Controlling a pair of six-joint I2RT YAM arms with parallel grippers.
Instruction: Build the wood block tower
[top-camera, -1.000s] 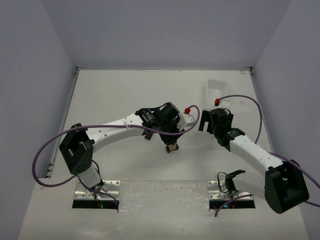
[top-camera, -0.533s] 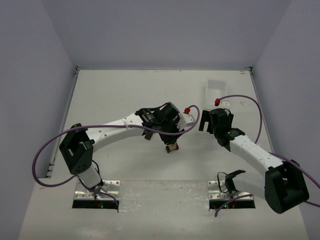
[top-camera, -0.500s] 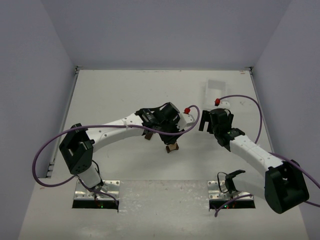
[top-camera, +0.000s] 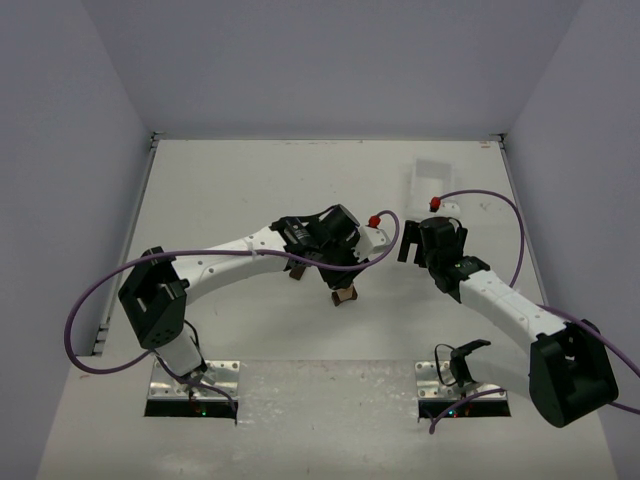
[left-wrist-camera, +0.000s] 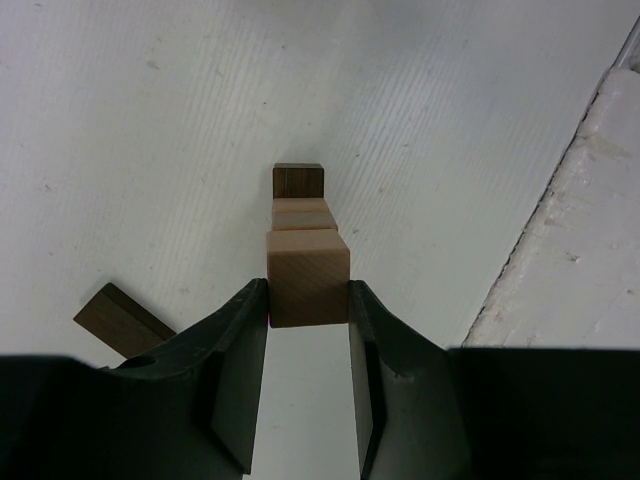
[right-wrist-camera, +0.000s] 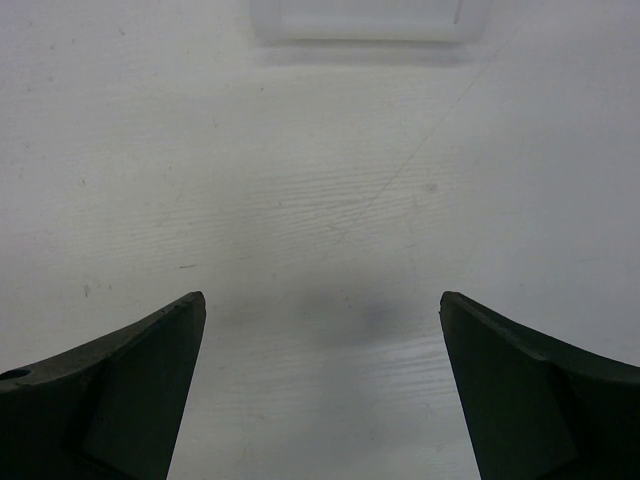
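- Two sets of jaws are in view. The left jaws are closed narrow on a light tan block (left-wrist-camera: 308, 275), with one finger flat against each of its side faces and the block at their very tips.
- Just beyond those tips, in line with the held block, sit a second tan block (left-wrist-camera: 303, 214) and then a dark brown block (left-wrist-camera: 299, 181). In the left wrist view the three meet edge to edge. Whether the held block actually rests on the second one cannot be told.
- Together these form the wood block tower (top-camera: 343, 295). In the top view it sits directly beneath the left jaws, on the white surface (top-camera: 230, 190).
- One flat dark brown piece (left-wrist-camera: 124, 320) lies on the surface to the left of the left jaws. It is apart from the tower and skewed at an angle to it.
- The right jaws stand wide apart with nothing between them. They hang over bare surface, where a faint shadow falls midway between the fingers.
- Ahead of the right jaws and well apart from them lies a white plastic tray (right-wrist-camera: 365, 20). Only its near edge shows, at the top of the right wrist view.
- The right jaws are off to the right of the left jaws, and the two do not touch.
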